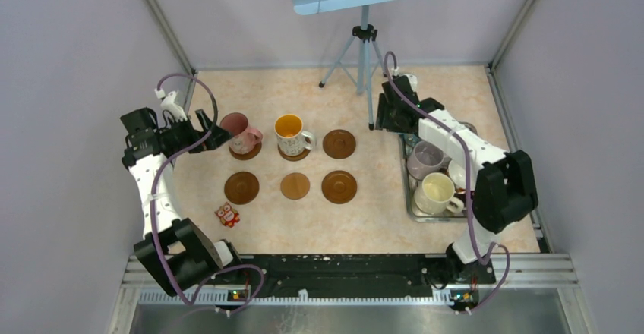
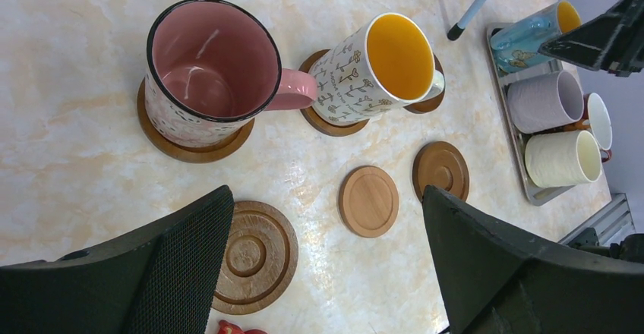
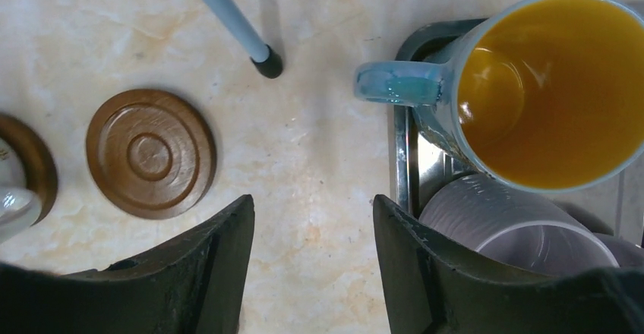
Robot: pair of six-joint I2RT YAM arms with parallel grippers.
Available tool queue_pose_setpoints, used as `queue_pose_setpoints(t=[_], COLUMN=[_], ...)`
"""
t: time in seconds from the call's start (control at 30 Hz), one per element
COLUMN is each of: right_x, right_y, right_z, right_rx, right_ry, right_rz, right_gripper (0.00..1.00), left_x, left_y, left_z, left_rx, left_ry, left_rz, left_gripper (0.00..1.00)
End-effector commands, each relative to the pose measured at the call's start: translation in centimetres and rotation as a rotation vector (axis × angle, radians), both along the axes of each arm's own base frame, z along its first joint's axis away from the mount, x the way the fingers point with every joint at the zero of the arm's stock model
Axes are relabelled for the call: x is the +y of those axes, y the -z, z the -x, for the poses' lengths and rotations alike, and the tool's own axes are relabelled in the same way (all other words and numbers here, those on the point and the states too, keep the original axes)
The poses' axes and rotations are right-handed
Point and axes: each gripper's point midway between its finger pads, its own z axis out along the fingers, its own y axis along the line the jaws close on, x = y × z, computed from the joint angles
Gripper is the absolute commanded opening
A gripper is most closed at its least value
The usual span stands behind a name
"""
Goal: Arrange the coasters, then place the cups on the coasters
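Six brown coasters lie in two rows. In the far row the pink cup point(image 1: 239, 130) and the white-patterned cup point(image 1: 292, 131) each stand on a coaster, and the third coaster point(image 1: 339, 143) is bare. In the near row, two dark coasters point(image 1: 241, 187) point(image 1: 339, 187) flank the lighter one point(image 1: 295, 186). My left gripper point(image 2: 326, 197) is open and empty, just left of the pink cup point(image 2: 205, 68). My right gripper point(image 3: 312, 201) is open over bare table, beside the blue cup point(image 3: 547, 83) and lavender cup point(image 3: 501, 220). The cream cup point(image 1: 434, 192) also sits in the tray.
The steel tray point(image 1: 414, 214) stands at the right, and a red cup point(image 2: 598, 121) shows in it past the lavender one. A tripod point(image 1: 363, 53) stands at the back, one foot point(image 3: 267, 64) close to the tray. A small red owl point(image 1: 226, 214) sits near the front left.
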Motion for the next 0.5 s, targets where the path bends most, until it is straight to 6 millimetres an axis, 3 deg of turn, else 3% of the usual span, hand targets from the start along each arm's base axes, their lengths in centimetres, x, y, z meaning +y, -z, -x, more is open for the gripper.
queue_pose_setpoints(t=[0.0, 0.33, 0.47], right_x=[-1.3, -4.3, -5.7], right_y=[0.2, 2.6, 2.6], right_z=[-1.2, -2.9, -3.1], right_rx=[0.014, 0.069, 0.061], right_ry=[0.134, 0.227, 0.224], right_rz=[0.048, 0.064, 0.045], right_gripper=[0.6, 0.62, 0.63], left_x=[-0.2, -0.2, -0.2], left_y=[-1.0, -0.8, -0.9], left_z=[0.1, 0.1, 0.0], left_rx=[-0.048, -0.047, -0.049], left_ry=[0.009, 0.005, 0.009], left_rz=[-0.02, -0.022, -0.018], left_gripper=[0.99, 0.99, 0.99])
